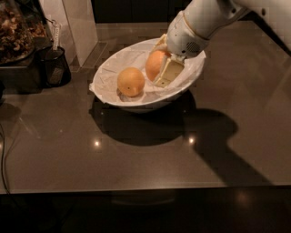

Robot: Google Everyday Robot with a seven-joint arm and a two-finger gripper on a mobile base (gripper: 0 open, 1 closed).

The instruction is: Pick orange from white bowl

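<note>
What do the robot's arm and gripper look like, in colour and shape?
The arm is smooth, glossy white, with thick rounded segments. Its wrist is a white cylinder with a small dotted patch. The gripper, in the white bowl against the orange, has pale cream, flat, blocky fingers. No cables show.
</note>
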